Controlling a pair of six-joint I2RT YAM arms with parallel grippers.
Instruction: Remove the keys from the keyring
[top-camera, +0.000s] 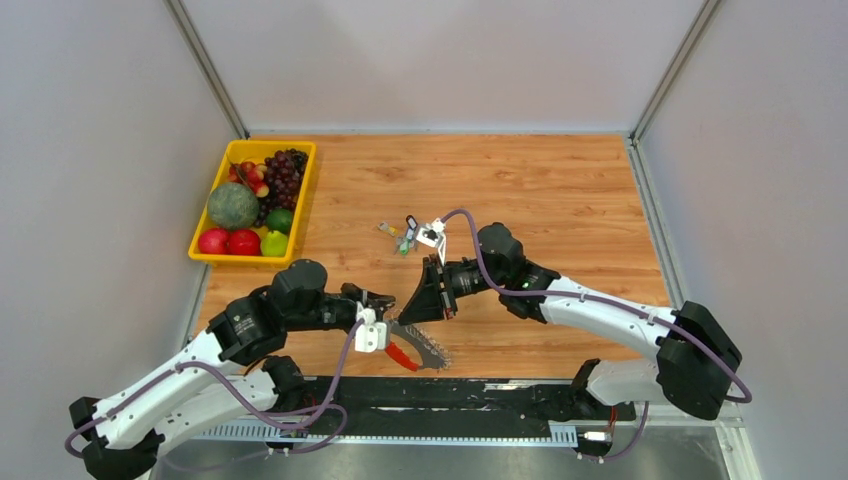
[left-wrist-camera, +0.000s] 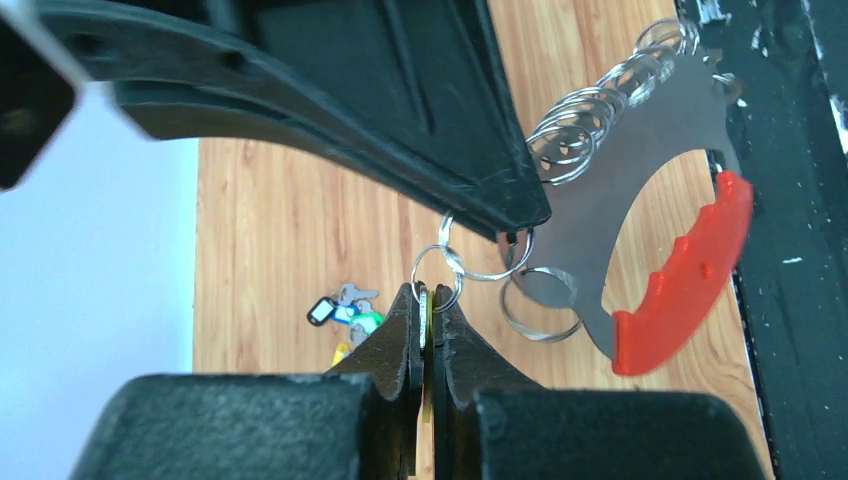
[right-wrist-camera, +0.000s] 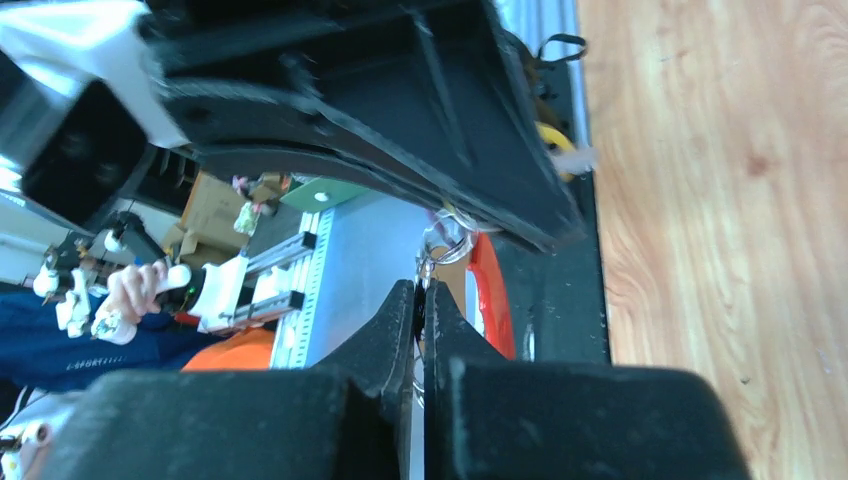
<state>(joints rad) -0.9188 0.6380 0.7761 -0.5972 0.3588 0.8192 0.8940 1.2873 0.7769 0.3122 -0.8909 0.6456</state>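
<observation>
A yellow bin (top-camera: 203, 257) of fruit sits at the far left of the table (top-camera: 560, 200). The left gripper (left-wrist-camera: 428, 316) is clamped shut on a thin metal piece (left-wrist-camera: 425, 335), which hangs by small wire rings (left-wrist-camera: 470, 262) from the keyring (left-wrist-camera: 690, 270). The keyring, a grey crescent with a red grip, is between the two grippers at the near table edge, with small empty rings (top-camera: 430, 350) fanned along one side. The right gripper (right-wrist-camera: 424, 300) is pinched shut on a small wire ring. A small loose bunch of keys (top-camera: 402, 236) lies farther back.

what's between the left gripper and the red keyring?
Linked split rings pinched in the left gripper chain across to the keyring; left wrist view.
</observation>
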